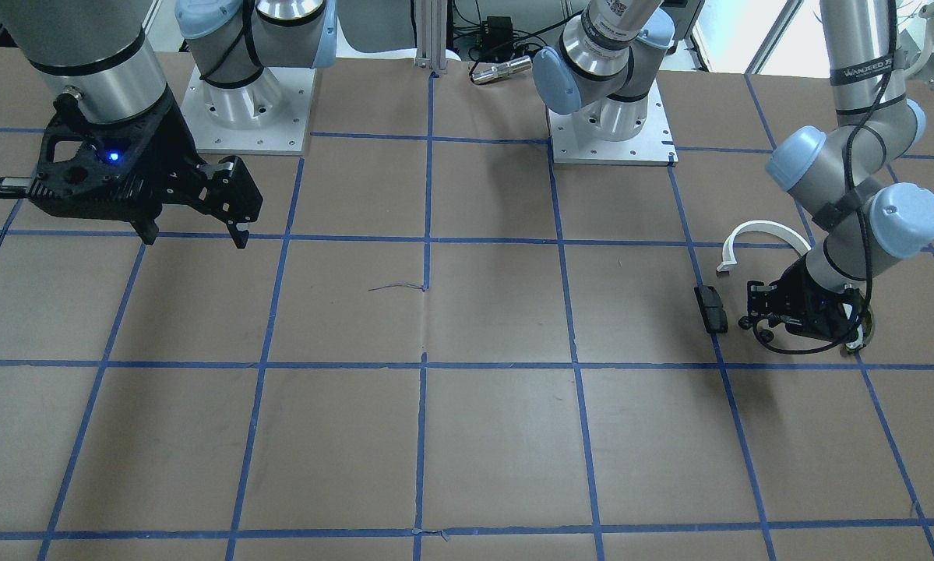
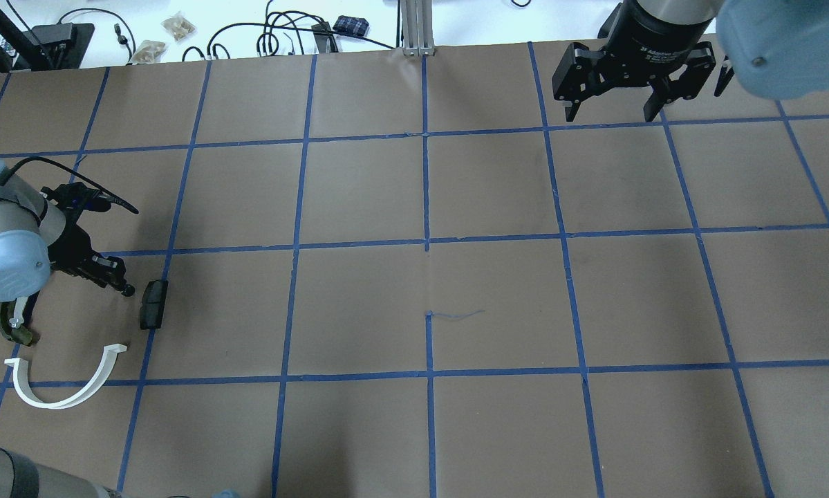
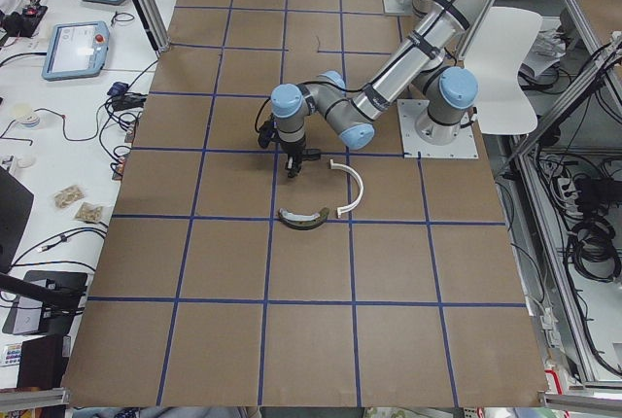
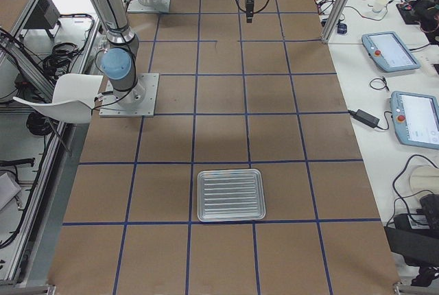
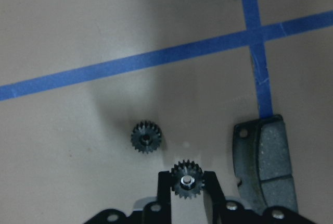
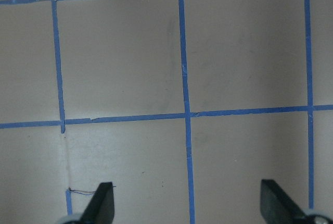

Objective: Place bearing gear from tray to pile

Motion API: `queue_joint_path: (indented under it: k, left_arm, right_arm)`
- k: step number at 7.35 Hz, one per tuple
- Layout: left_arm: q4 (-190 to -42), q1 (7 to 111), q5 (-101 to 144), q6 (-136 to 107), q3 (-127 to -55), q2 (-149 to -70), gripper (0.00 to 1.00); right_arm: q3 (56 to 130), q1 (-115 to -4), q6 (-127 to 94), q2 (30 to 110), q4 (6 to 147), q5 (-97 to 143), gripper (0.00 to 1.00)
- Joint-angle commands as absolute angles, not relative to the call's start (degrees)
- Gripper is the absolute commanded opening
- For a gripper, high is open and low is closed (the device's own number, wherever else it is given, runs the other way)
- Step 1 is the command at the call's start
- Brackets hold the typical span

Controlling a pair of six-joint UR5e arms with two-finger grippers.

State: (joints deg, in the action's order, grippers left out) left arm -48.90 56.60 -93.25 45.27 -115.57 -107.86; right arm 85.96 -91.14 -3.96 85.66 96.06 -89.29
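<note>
Bench (image 2: 359, 194): matt brown paper cover, faintly creased, gridded with blue tape.
Tray (image 4: 230, 195): ribbed metal, dull silver sheen.
Gears (image 5: 146, 136): dark toothed metal; the one in the left gripper (image 5: 188, 182) has a bright metal hub.
Block (image 5: 264, 157): grey, grainy, matt face.
Arc (image 2: 68, 387): smooth white plastic.
Curved piece (image 3: 302, 218): olive, matt.
Right gripper (image 2: 618, 83): matt black.

Black toothed gear (image 5: 187, 181), grey block (image 5: 265, 156), white arc (image 2: 65, 384), blue-taped brown table (image 2: 359, 194).
</note>
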Motion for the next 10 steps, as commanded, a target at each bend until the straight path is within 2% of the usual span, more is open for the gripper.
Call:
queue_joint_path:
  k: [1, 3, 4, 7, 8, 10]
  left_arm:
    - [-48.08, 56.6, -93.25, 45.26, -115.4, -108.37, 0.56]
    - [-51.13, 58.69, -93.43, 44.39, -109.9, -106.8, 0.62]
    - [-58.98, 62.97, -93.43, 42.21, -105.25, -105.48, 0.62]
    - [-81.69, 82.56, -93.43, 17.83, -89.78, -99.95, 0.62]
    - [-84.17, 87.66, -93.43, 12.19, -87.13, -97.84, 0.7]
    - [-89.46, 92.62, -92.82, 2.07, -85.52, -93.88, 0.76]
  right_arm:
    - [85.96, -91.14, -3.96, 85.61, 96.06, -89.3, 1.0]
    - [86.13, -91.23, -3.96, 85.61, 96.06, -89.3, 1.0]
    - [86.13, -91.23, -3.96, 85.69, 96.06, -89.3, 1.0]
    - [86.05, -91.23, -3.96, 85.69, 96.06, -89.21, 1.0]
    - [86.04, -91.23, -3.96, 85.69, 96.06, -89.21, 1.0]
    - [86.22, -91.23, -3.96, 85.69, 96.07, -89.3, 1.0]
